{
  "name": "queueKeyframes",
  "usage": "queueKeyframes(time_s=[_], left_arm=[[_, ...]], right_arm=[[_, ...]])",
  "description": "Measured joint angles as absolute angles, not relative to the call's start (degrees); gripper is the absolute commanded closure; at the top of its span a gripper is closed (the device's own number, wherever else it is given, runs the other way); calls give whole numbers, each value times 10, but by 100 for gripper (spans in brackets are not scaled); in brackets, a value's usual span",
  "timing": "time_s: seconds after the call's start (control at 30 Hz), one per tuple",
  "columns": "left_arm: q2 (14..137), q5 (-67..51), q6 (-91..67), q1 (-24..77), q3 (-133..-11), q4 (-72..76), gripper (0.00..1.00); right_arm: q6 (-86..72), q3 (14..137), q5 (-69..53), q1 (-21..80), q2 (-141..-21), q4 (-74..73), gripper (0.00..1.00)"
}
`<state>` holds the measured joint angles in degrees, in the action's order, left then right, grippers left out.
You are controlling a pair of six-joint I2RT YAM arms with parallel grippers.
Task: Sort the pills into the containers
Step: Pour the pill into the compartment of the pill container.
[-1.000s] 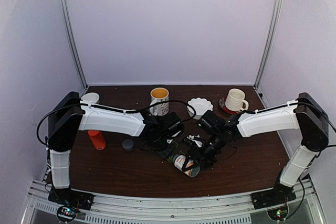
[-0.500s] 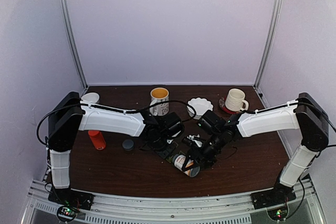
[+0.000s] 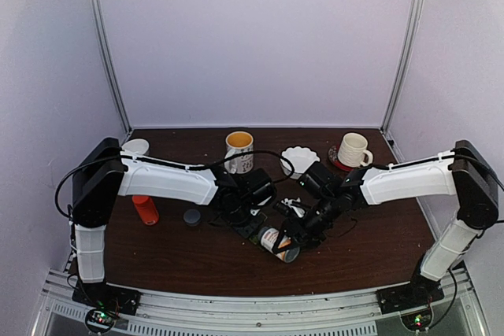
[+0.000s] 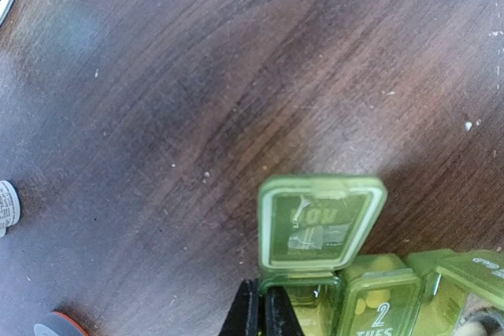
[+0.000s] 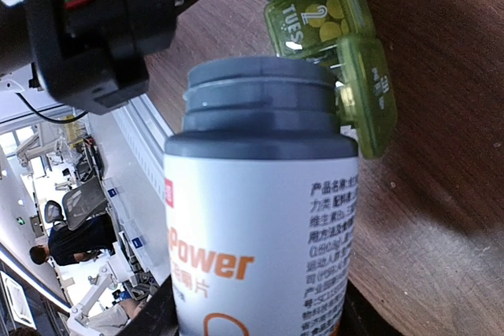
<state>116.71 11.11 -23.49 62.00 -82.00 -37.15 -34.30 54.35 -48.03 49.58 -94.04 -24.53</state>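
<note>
The containers are one green pill box (image 4: 370,297) lying near the table's middle (image 3: 250,227). Its end compartment's lid (image 4: 323,222) stands open, and yellow pills show through the shut "2 TUES" lid (image 5: 319,13). My left gripper (image 4: 264,314) is shut, its tips against the near left corner of the open compartment (image 3: 239,214). My right gripper (image 5: 256,316) is shut on a white bottle (image 5: 260,226) with orange lettering. The bottle is tipped on its side (image 3: 277,243), and its uncapped dark grey neck points at the pill box.
A yellow-lined mug (image 3: 239,151), a white scalloped dish (image 3: 299,160) and a cream mug on a red coaster (image 3: 353,149) stand at the back. A red bottle (image 3: 145,210) and a dark cap (image 3: 191,216) sit left of the box.
My right arm has edged a little upward, with the bottle in it. The left arm and the pill box have stayed put.
</note>
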Motion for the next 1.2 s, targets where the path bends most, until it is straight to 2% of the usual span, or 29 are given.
queueKeyframes(time_s=[0.23, 0.57, 1.2], left_arm=[[1167, 112, -235, 621, -820, -372, 100], [1167, 113, -235, 622, -822, -376, 100], [1171, 116, -235, 623, -828, -380, 100]], right_arm=[[-344, 522, -491, 496, -965, -216, 100], [-339, 568, -475, 496, -935, -275, 100], [-329, 528, -490, 496, -967, -229, 100]])
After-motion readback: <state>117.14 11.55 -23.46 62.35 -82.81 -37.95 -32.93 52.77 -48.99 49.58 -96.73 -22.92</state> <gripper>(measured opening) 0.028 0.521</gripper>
